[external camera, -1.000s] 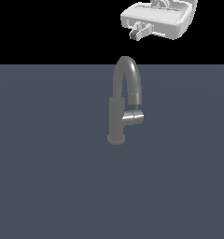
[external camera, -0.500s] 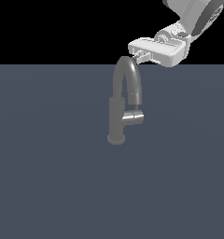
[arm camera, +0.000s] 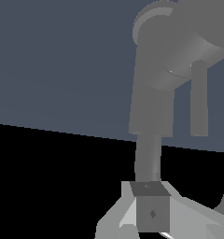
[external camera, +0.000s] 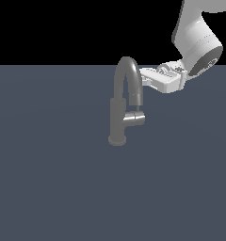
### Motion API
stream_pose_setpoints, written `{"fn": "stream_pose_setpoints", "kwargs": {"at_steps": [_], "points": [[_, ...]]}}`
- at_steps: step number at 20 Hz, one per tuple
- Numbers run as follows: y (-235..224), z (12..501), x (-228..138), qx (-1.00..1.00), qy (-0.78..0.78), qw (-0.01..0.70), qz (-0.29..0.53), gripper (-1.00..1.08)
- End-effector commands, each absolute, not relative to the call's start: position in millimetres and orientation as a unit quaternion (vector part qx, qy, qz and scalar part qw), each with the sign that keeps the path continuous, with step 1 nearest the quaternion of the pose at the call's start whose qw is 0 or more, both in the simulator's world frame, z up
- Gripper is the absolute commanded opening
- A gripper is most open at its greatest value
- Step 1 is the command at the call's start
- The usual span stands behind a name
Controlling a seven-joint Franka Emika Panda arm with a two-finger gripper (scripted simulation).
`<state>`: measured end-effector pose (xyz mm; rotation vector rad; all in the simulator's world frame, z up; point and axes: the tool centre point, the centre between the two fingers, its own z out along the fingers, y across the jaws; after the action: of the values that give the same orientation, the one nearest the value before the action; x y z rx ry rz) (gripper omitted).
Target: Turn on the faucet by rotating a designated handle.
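Exterior view puts your white end effector [external camera: 144, 80] beside the dull grey gooseneck faucet [external camera: 123, 103], above its shiny stub handle [external camera: 135, 118], ready to descend; whether its fingers are spread is unclear.

In the exterior view, the dull grey arched metal faucet [external camera: 126, 101] is hiding the white gripper's [external camera: 144, 81] fingertips, so their spread is unreadable. The picture's top edge is cropping the white robot arm [external camera: 196, 35].
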<state>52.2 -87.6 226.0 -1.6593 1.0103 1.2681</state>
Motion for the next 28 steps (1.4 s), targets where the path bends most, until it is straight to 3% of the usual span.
{"fn": "stream_pose_setpoints", "kwargs": {"at_steps": [1, 11, 28], "points": [[-87.8, 209.0, 54.8, -0.629, 0.410, 0.411, 0.517, -1.00], [-84.3, 163.4, 56.5, -0.559, 0.437, 0.437, 0.553, -1.00], [-87.9, 164.5, 36.6, -0.555, 0.438, 0.438, 0.555, -1.00]]}}
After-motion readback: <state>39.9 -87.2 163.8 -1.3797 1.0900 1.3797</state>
